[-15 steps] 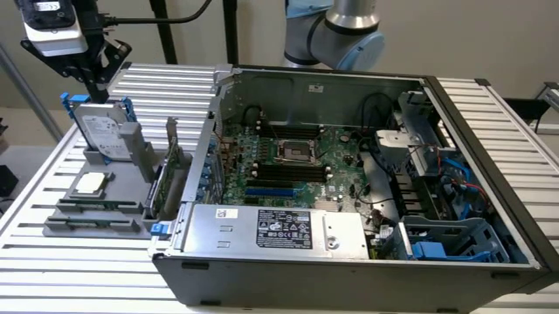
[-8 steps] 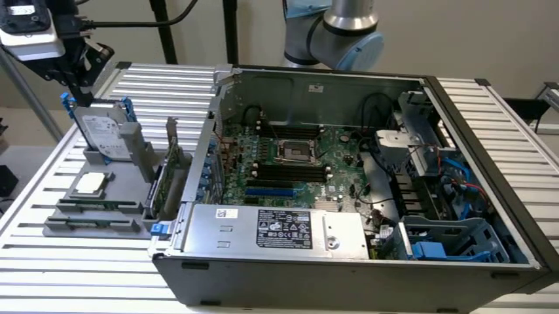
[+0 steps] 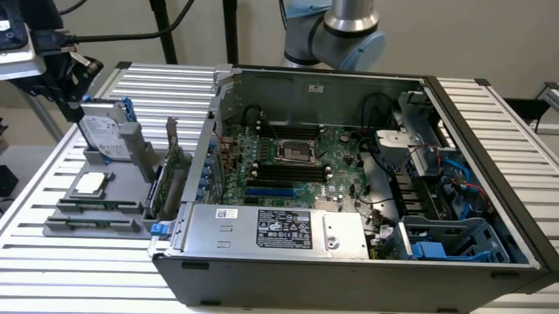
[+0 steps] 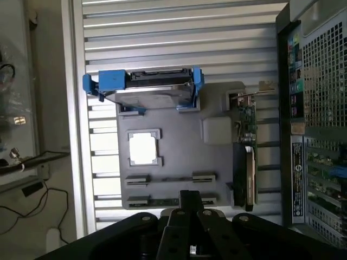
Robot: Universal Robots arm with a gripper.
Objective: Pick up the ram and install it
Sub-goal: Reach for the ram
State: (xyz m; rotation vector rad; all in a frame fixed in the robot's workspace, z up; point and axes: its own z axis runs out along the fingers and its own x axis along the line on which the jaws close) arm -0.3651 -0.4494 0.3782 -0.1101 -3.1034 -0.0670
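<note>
My hand (image 4: 189, 197) pressed fully shut, pinching nothing, touching nothing. Hovering above gray parts tray (image 4: 179, 160) on slatted tabletop (image 4: 162, 38), tray beside open computer case (image 3: 349, 281).

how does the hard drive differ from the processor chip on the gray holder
The hard drive stands on edge in a blue bracket; the processor chip lies flat. The hard drive is larger and rectangular; the processor chip is small and square. Both sit on the gray holder.
</note>
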